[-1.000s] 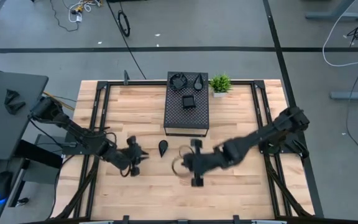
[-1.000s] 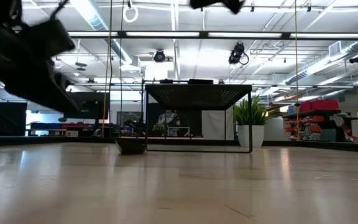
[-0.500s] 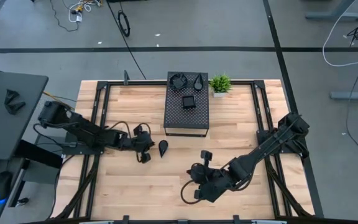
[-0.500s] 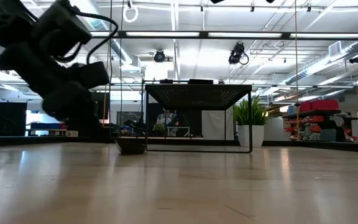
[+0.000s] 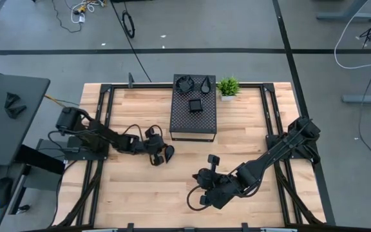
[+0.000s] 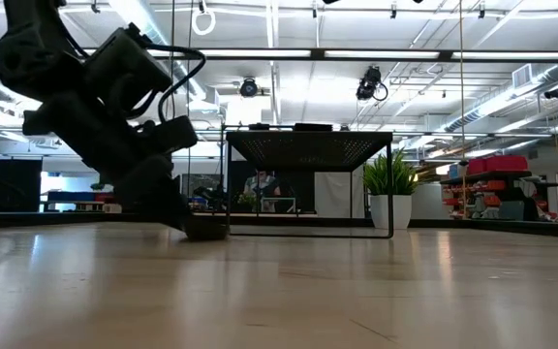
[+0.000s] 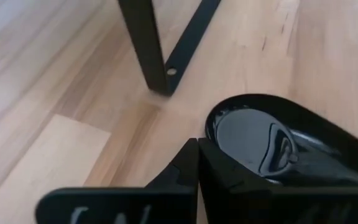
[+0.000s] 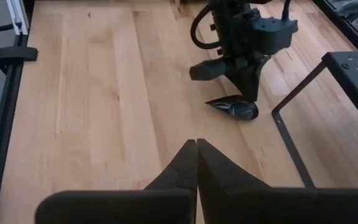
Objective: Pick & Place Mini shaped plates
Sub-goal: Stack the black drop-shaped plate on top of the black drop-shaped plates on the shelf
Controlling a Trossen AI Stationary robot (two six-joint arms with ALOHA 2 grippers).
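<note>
left end effector (image 5: 161,154) at teardrop plate (image 5: 169,153)

Grey floor (image 5: 205,26) crossed by dark lines surrounds the wooden table (image 5: 237,129), with loose cables (image 5: 82,9) lying about. Beyond, long ceiling lights (image 6: 289,53) glow over red shelving (image 6: 497,165).

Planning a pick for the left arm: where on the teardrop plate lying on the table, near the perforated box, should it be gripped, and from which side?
Grip the raised rim of the teardrop plate, coming from above: it lies flat and shallow on the wood, so only the rim offers an edge. The left end effector is already over it; the side by the perforated box looks more cramped.
</note>
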